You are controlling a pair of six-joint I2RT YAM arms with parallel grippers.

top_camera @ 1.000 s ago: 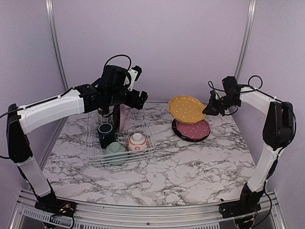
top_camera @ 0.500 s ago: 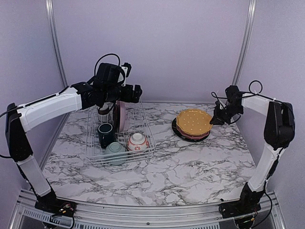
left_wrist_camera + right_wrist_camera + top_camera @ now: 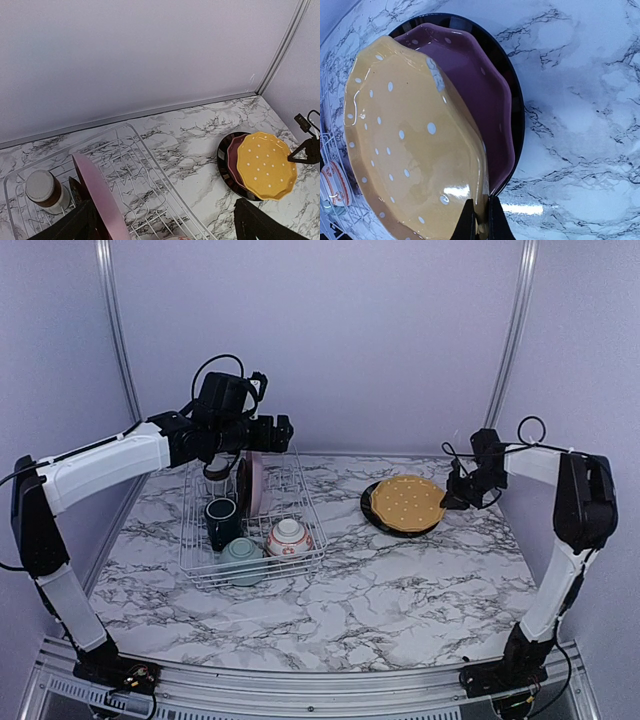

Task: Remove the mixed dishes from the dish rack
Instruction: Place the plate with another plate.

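The yellow plate [image 3: 410, 140] with white dots is held tilted over the dark red dotted plate [image 3: 480, 95], which is sitting in the black plate [image 3: 516, 107]. This stack is resting on the marble table [image 3: 380, 590], to the right of the dish rack [image 3: 300, 495] and well apart from it. The right gripper [image 3: 481, 215] is pinching the yellow plate's rim on the side away from the rack, with its fingers closed almost together on the thin edge.

Inside the rack, the pink plate [image 3: 97, 195] is standing upright on edge between the dividers. The white-and-brown cup [image 3: 45, 190] is sitting just beside it in the far left corner. The dark green mug [image 3: 221, 520] is standing nearer the middle. The pale green bowl [image 3: 243, 557] and the pink-white floral bowl [image 3: 289, 537] are lying side by side at the near end.

The left gripper [image 3: 162, 227] is hovering above the rack's far end, over the pink plate. Its fingers are spread fully apart and are holding nothing.
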